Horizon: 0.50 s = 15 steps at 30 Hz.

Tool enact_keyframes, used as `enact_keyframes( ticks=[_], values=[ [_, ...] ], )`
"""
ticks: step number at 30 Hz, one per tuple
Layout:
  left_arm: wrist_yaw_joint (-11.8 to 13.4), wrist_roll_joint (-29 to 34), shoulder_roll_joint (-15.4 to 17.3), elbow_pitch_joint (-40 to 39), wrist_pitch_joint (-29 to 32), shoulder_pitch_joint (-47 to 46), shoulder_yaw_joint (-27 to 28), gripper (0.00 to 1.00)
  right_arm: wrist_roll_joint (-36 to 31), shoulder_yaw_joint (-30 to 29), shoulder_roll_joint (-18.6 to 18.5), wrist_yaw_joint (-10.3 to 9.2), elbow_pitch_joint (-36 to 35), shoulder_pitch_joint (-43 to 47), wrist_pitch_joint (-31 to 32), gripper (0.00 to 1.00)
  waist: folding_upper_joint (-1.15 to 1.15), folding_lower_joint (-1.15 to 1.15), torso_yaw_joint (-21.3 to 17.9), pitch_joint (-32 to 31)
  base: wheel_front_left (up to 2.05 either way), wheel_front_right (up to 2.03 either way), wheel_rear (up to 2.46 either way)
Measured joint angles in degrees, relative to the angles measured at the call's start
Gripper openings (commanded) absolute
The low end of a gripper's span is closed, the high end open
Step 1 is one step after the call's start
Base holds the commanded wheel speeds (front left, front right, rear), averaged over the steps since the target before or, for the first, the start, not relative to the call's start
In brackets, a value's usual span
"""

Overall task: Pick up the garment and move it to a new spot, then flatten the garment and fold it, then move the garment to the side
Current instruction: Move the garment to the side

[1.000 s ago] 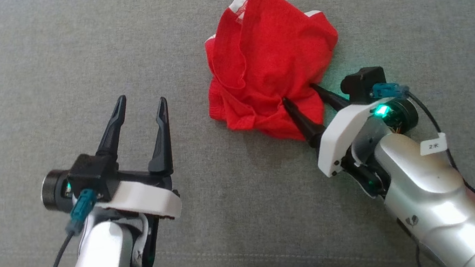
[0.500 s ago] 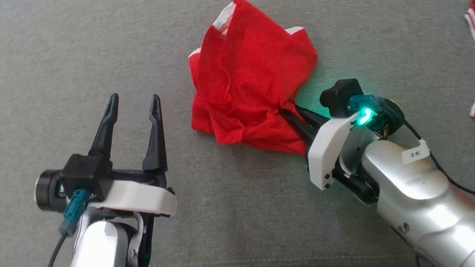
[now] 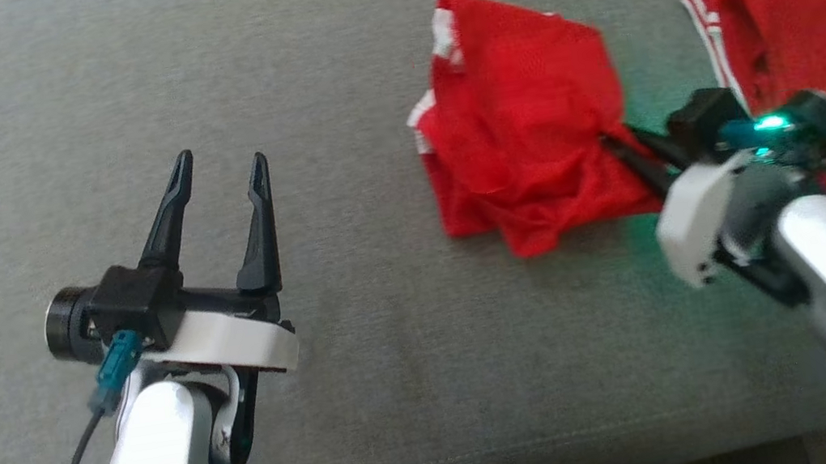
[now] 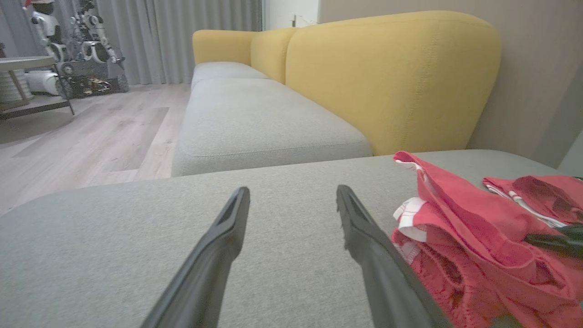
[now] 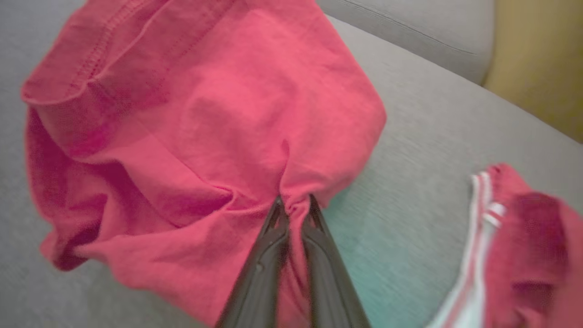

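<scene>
The garment (image 3: 521, 134) is a crumpled red piece with white trim, lying on the grey cushion (image 3: 321, 57) right of centre. My right gripper (image 3: 608, 141) is shut on a pinch of its near right edge. The right wrist view shows the cloth (image 5: 205, 127) bunched between the closed fingertips of that gripper (image 5: 294, 200). My left gripper (image 3: 218, 163) hovers open at the lower left, well clear of the cloth, with nothing between its fingers. In the left wrist view the garment (image 4: 464, 228) lies to the right of the spread left gripper (image 4: 291, 191).
A second red garment with white stripes (image 3: 801, 35) lies just right of the held one, behind my right wrist; I also see it in the wrist views (image 5: 533, 237) (image 4: 533, 193). A yellow sofa back (image 4: 387, 77) rises beyond the cushion. The cushion's front edge runs along the bottom.
My right gripper has shut on the garment's edge and dragged it right, close to the second red garment. The head camera has swung right. The left gripper stays open.
</scene>
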Motion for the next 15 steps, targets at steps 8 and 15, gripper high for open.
enact_keyframes(
  ticks=[8, 15],
  values=[
    [0.1, 0.2, 0.2, -0.5, 0.0, -0.5, -0.1, 1.0, -3.6, -6.2, -11.0, 0.0, -13.7, 2.3, 8.1, 0.0, 0.0, 0.0, -3.6, 2.2, 0.0, 0.0, 0.0],
    [0.0, 0.2, 0.2, -1.0, 0.0, -2.7, -0.2, 1.0, -4.4, -13.6, -20.5, 0.0, -16.5, 2.0, 12.0, 0.0, 0.0, 0.0, -4.4, 4.7, 0.0, 0.0, 0.0]
  ],
)
